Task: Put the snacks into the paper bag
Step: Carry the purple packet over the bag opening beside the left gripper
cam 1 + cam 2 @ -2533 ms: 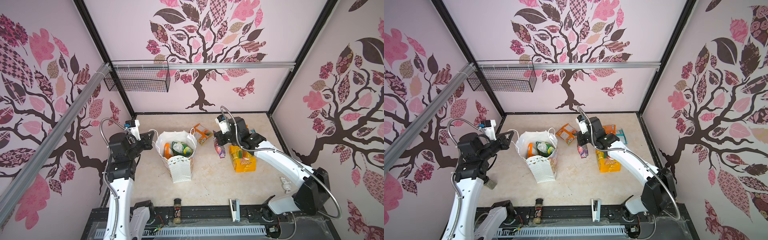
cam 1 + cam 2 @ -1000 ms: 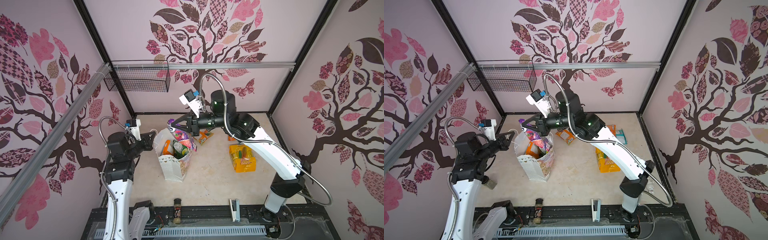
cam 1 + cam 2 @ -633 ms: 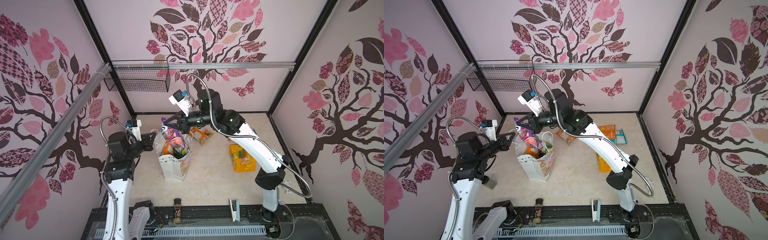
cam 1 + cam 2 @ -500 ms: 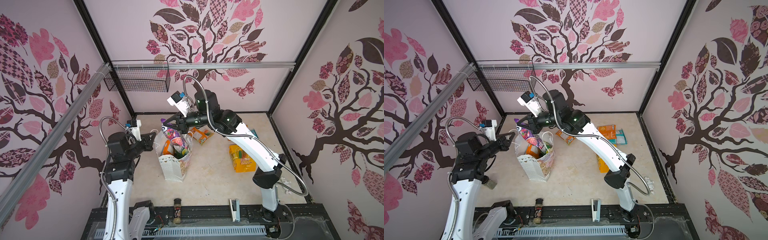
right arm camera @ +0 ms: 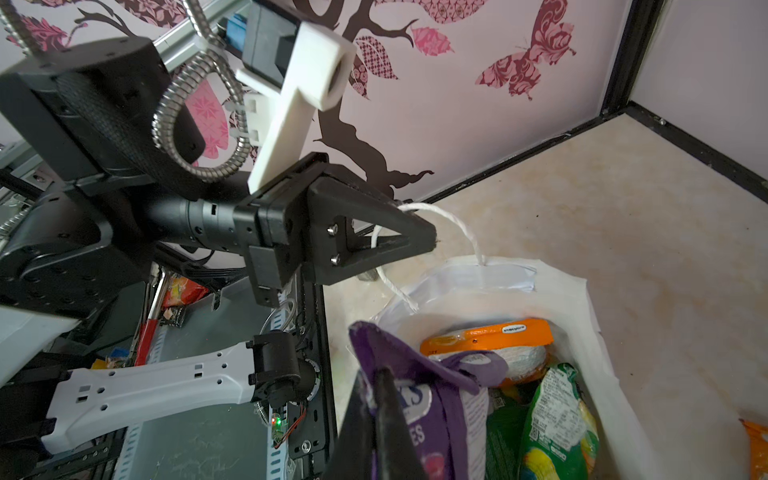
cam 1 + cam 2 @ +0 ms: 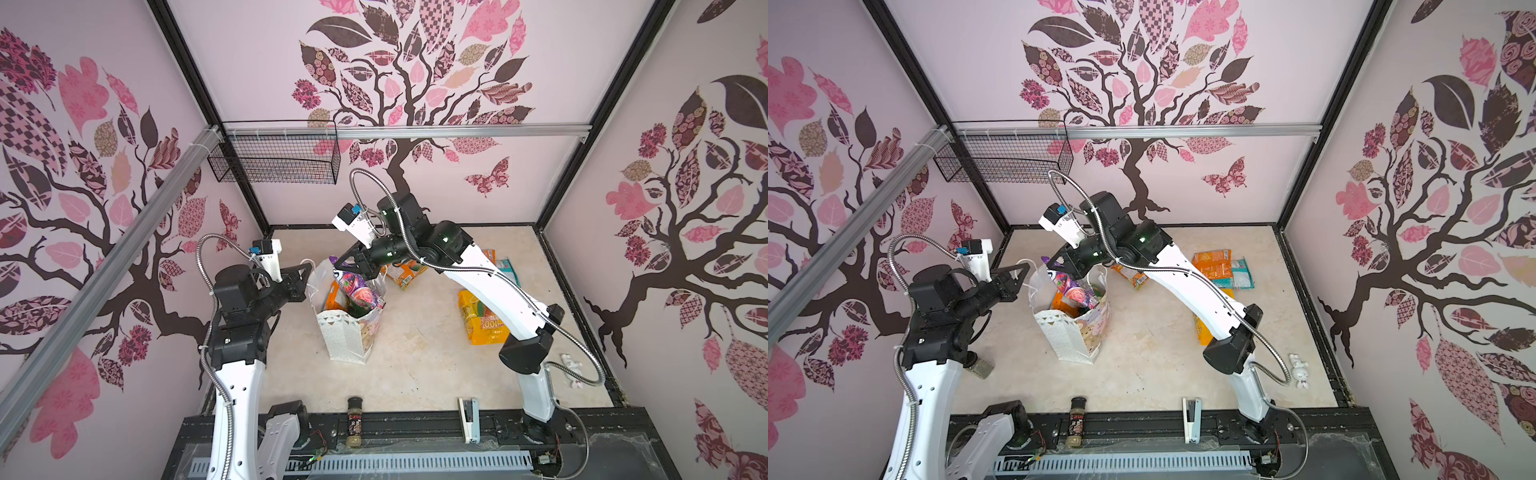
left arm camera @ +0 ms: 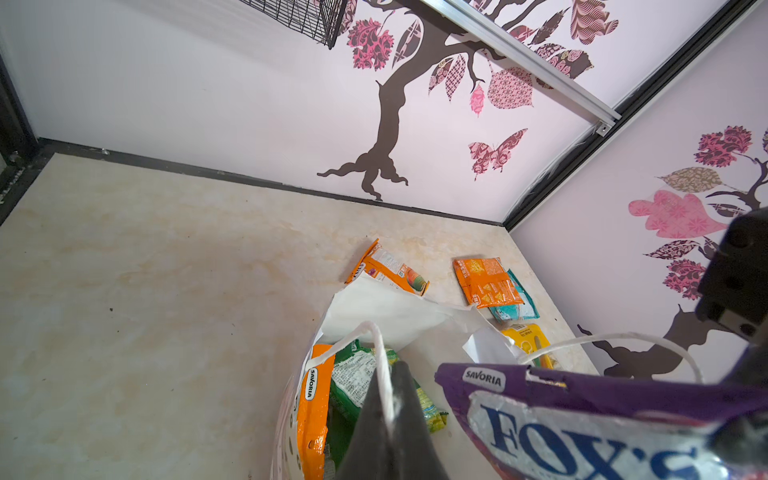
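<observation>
Purple packet: bottom hidden in paper bag | right pincer: clamped

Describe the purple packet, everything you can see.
The purple packet is glossy plastic, white panel with blue FOX'S lettering, a SAVORIA tag on its purple top band. It hangs tilted, lower part inside the paper bag mouth, above an orange packet and a green packet. The right gripper is shut on its top edge.
</observation>
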